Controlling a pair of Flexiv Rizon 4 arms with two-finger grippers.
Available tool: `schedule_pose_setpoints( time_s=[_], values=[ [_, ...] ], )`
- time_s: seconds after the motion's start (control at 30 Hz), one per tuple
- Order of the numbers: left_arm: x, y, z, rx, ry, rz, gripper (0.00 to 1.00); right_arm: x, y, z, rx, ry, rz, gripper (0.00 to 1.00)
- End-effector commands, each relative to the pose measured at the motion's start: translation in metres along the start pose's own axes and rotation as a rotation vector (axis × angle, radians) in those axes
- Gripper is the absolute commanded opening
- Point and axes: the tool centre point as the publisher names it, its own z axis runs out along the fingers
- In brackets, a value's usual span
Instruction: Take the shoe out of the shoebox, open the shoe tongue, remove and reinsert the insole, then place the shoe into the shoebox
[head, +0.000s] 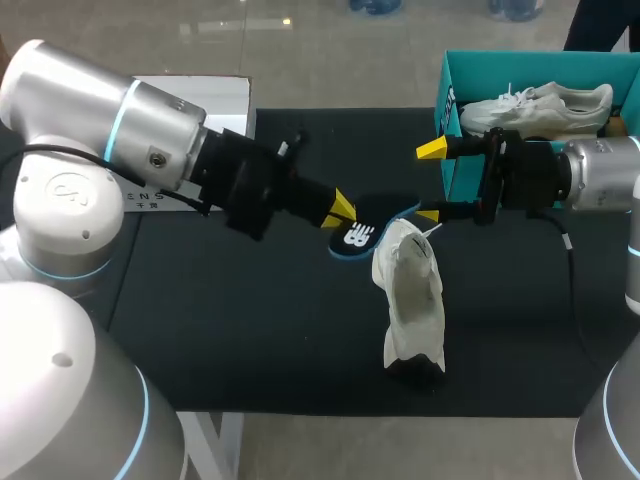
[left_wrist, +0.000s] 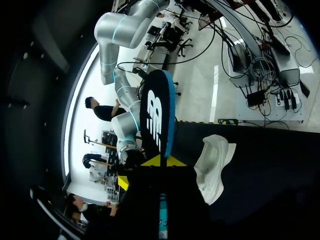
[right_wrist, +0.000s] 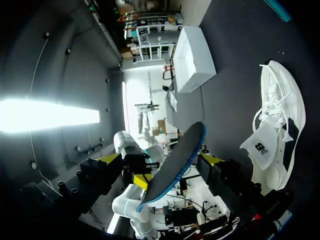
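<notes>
Removed insole (head: 375, 222) held in left gripper (head: 340, 209).
Its fingers were clamped on one end; the right gripper (head: 430, 183) stood wide apart around the other. The white shoe (head: 412, 300) rested on the black mat (head: 250, 330) near the teal shoebox (head: 530, 60).

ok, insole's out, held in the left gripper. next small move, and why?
Probably move the insole's free end further in between the right gripper's fingers, so they can take hold. The left gripper is shut on it in the air, the shoe stands on the table right beside it, and the right gripper is open, holding nothing.

dim dark table (head: 250, 340), harsh white glare beyond.
</notes>
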Motion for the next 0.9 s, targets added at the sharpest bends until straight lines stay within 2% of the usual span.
schedule_pose_setpoints(
  time_s=[0.03, 0.2, 0.47, 0.5, 0.53, 0.57, 0.9],
  values=[
    [-0.006, 0.005, 0.021, 0.004, 0.006, 0.012, 0.0, 0.0, -0.001, 0.0, -0.002, -0.001, 0.0, 1.0],
    [-0.013, 0.008, 0.033, -0.007, 0.018, 0.048, 0.0, 0.0, -0.001, 0.0, -0.002, -0.001, 0.0, 1.0],
    [-0.019, 0.019, 0.04, -0.034, 0.032, 0.06, 0.0, 0.0, -0.001, 0.0, -0.002, -0.001, 0.0, 1.0],
    [-0.018, 0.021, 0.04, -0.04, 0.033, 0.057, 0.0, 0.0, -0.001, 0.0, -0.002, -0.001, 0.0, 0.96],
    [-0.017, 0.023, 0.04, -0.044, 0.035, 0.057, 0.0, 0.0, -0.001, 0.0, -0.002, -0.001, 0.0, 0.36],
    [-0.016, 0.024, 0.04, -0.048, 0.036, 0.055, 0.0, 0.0, -0.001, 0.0, -0.002, -0.001, 0.0, 0.0],
    [-0.013, 0.032, 0.036, -0.068, 0.035, 0.035, 0.0, 0.0, -0.001, 0.0, -0.002, -0.001, 0.0, 0.0]
  ],
)
